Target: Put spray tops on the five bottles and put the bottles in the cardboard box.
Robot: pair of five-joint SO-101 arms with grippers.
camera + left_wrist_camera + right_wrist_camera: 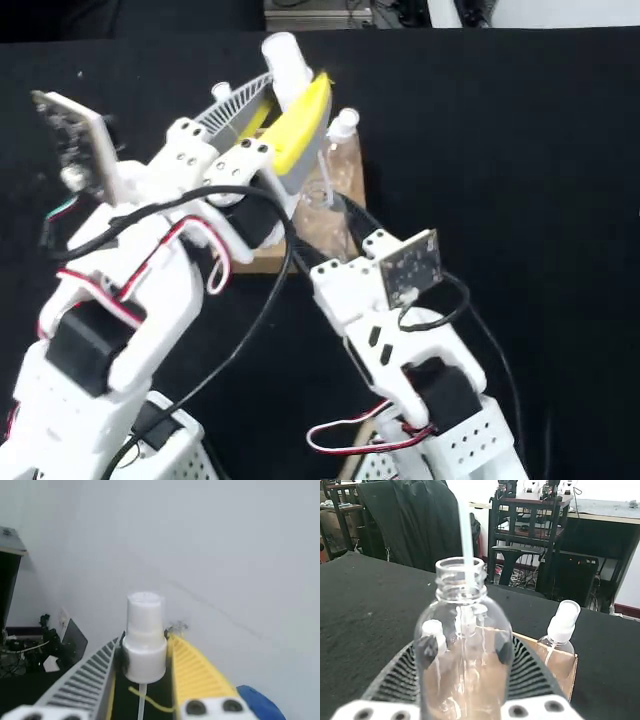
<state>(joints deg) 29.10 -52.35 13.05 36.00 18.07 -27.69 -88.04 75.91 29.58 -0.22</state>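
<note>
- My left arm (150, 290) rises from the near left of the worktop (530, 150) and leans toward the far middle, with the wrist tipped upward.
- My left pincer (145, 652) is drawn narrow and clamps a white spray top (144, 620) between its grey ribbed jaw and its yellow jaw, nozzle end up.
- A thin dip tube (465, 525) hangs from that top and runs down into the open neck of a clear bottle (462, 580). The top itself sits well above the neck.
- My right arm (350, 290) comes up from the near middle and stretches low and forward.
- My right pincer (465, 652) grips the clear bottle around its belly and holds it upright, a black ribbed jaw on each side.
- Right of the held bottle, a second bottle (559, 645) with its spray top on stands upright in the cardboard box (572, 667), close to a corner.
- Right of the box, the black worktop runs on wide to its far edge.
</note>
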